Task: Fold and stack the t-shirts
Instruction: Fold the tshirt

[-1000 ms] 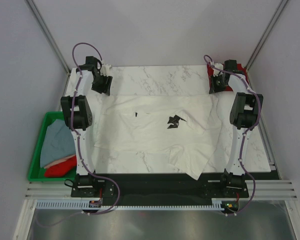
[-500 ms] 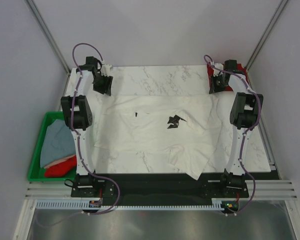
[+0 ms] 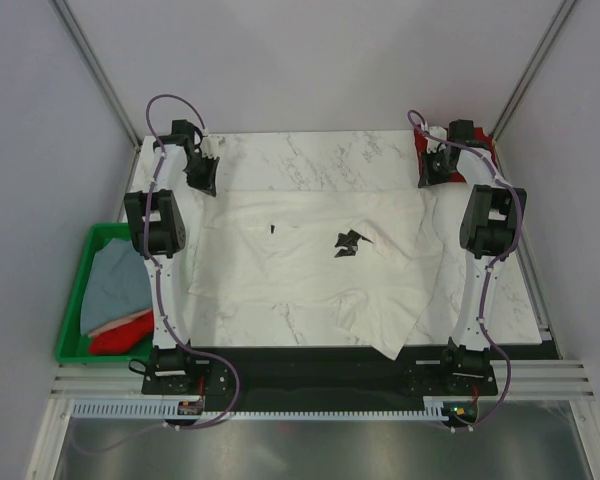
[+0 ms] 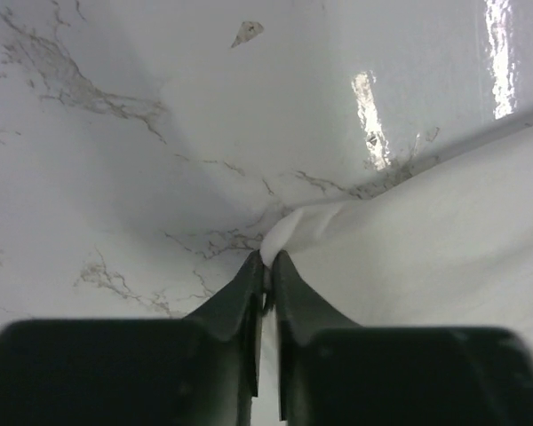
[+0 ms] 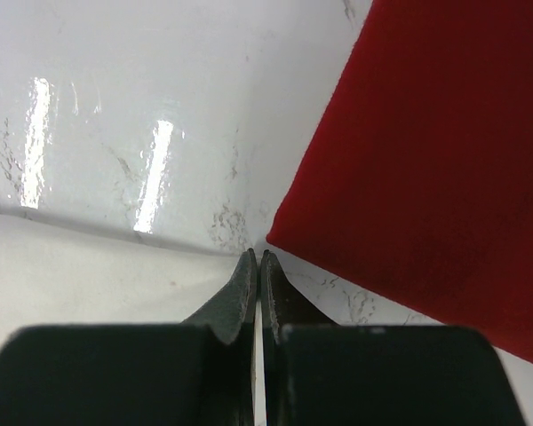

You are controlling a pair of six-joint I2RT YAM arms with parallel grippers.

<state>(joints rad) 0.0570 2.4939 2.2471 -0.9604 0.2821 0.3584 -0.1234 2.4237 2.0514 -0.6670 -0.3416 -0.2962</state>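
Note:
A large white t-shirt (image 3: 310, 270) with a small black print (image 3: 348, 243) lies spread on the marble table (image 3: 310, 155). At its far left corner, my left gripper (image 3: 202, 185) is shut, with a small fold of the white t-shirt (image 4: 289, 232) pinched between its tips (image 4: 268, 262). Over the far right corner, my right gripper (image 3: 430, 178) is shut, and the white t-shirt (image 5: 89, 275) edge runs into its tips (image 5: 257, 257). A dark red t-shirt (image 5: 426, 169) lies just beyond that gripper, at the table's far right corner (image 3: 421, 146).
A green crate (image 3: 72, 318) stands left of the table. It holds a grey-blue t-shirt (image 3: 110, 285) and a bright red t-shirt (image 3: 120, 333). The table's far strip (image 3: 310, 150) is bare marble. Metal frame rails run along the near edge (image 3: 320, 375).
My left gripper has closed on the white t-shirt's far left corner and shifted slightly. The right gripper has stayed at the far right corner.

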